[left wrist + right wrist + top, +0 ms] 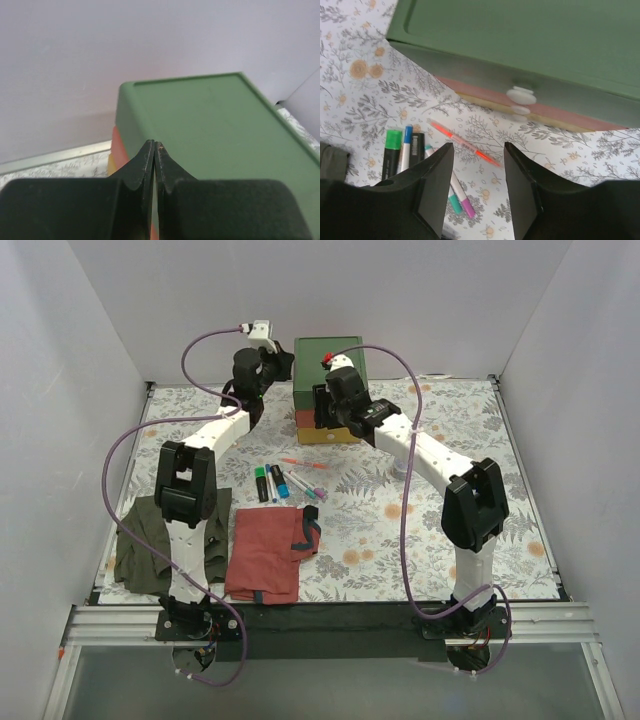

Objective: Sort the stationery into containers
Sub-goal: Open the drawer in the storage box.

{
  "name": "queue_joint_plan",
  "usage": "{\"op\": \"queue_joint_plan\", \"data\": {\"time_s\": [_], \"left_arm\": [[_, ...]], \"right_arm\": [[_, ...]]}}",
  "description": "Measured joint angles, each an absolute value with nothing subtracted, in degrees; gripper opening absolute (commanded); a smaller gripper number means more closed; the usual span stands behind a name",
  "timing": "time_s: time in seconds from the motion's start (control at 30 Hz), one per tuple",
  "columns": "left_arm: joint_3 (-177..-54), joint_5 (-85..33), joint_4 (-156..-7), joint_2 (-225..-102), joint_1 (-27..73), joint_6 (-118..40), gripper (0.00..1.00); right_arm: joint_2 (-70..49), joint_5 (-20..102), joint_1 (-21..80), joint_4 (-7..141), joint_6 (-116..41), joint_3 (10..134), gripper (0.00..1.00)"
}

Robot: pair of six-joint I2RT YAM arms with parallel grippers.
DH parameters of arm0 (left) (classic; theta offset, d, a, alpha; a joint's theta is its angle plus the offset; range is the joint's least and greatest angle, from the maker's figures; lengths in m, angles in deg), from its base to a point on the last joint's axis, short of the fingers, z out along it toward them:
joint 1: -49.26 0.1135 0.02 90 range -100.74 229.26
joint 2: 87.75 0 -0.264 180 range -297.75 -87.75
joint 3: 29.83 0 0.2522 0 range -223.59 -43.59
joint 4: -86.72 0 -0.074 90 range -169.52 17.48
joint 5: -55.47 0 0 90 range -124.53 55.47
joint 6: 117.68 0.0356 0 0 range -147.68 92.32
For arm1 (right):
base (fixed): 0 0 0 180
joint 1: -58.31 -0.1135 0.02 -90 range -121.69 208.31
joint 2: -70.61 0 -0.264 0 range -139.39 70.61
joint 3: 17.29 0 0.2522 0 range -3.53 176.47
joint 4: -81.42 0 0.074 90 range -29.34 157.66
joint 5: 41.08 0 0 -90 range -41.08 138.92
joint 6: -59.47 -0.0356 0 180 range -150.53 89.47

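The green chest (328,355) stands at the back middle, with its red-orange drawer (470,89) and yellow drawer (485,102) closed, each with a white knob (521,95). My right gripper (477,150) is open and empty, hovering in front of the drawers above the orange pen (465,144). The green-capped black marker (392,150), blue marker (279,480) and purple-tipped pen (462,197) lie loose on the cloth-covered table. My left gripper (154,145) is shut and empty at the chest's (215,125) left top edge. I cannot make out the roll.
A red folded cloth (265,555) and an olive folded cloth (150,545) lie at the front left beside the left arm's base. White walls close in the back and both sides. The flowered table cover (450,530) reaches the right wall.
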State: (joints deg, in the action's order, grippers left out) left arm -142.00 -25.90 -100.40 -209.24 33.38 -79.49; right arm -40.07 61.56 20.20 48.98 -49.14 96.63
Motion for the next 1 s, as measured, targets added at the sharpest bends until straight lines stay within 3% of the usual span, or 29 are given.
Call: {"op": "queue_joint_plan", "data": {"time_s": [0.33,0.37,0.47,0.57,1.0], "left_arm": [[-141.9,-35.3,-108.4,-209.3,30.8,-79.1,0.0],[-141.8,-36.1,-108.7,-209.3,31.1,-79.0,0.16],[-141.4,-38.6,-108.7,-209.2,32.0,-77.7,0.46],[-140.3,-41.0,-108.7,-208.6,32.7,-76.1,0.6],[-134.0,-45.0,-109.5,-206.5,34.4,-75.1,0.6]], "right_arm": [[-46.3,65.3,19.2,46.9,-50.1,106.2,0.57],[-46.3,65.4,19.2,46.6,-50.1,106.4,0.57],[-46.3,65.3,19.2,45.5,-50.1,106.7,0.57],[-46.3,64.9,19.3,44.0,-49.9,106.7,0.57],[-46.6,64.5,21.7,41.9,-48.3,109.8,0.55]]}}
